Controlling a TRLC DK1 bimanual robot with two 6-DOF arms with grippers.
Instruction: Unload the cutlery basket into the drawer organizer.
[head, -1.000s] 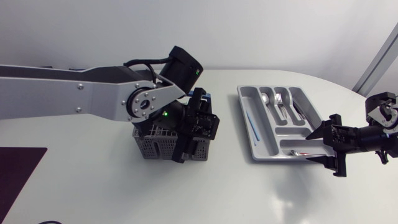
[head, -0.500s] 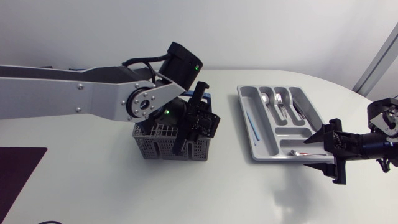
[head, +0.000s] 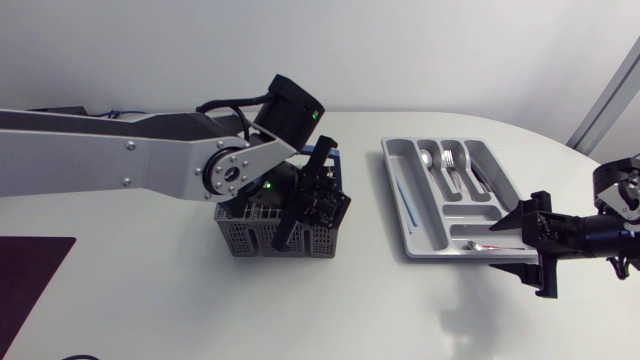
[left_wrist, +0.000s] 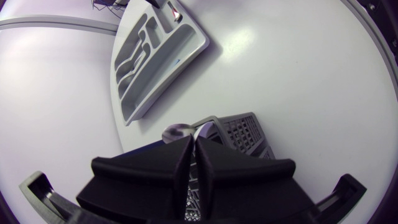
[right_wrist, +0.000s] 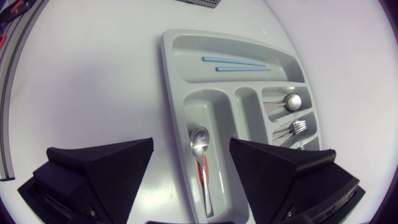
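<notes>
My left arm reaches over the grey mesh cutlery basket (head: 240, 238), and my left gripper (head: 290, 228) points down into it. In the left wrist view the left gripper (left_wrist: 193, 144) is shut, with the bowl of a spoon (left_wrist: 176, 132) poking out just ahead of its tips, above the basket (left_wrist: 244, 129). The grey drawer organizer (head: 398, 205) lies to the right and holds blue sticks (right_wrist: 239, 63), a spoon (right_wrist: 290, 101), a fork (right_wrist: 299, 127) and a red-handled spoon (right_wrist: 200, 163). My right gripper (head: 510, 248) stands open at the organizer's near right corner, nothing between its fingers.
A dark mat (head: 30, 275) lies at the table's near left edge. White tabletop shows between the basket and the organizer (left_wrist: 155, 59) and in front of both.
My left gripper has closed inside the basket and tilted a little. The right gripper has drawn back slightly from the organizer, still open.
</notes>
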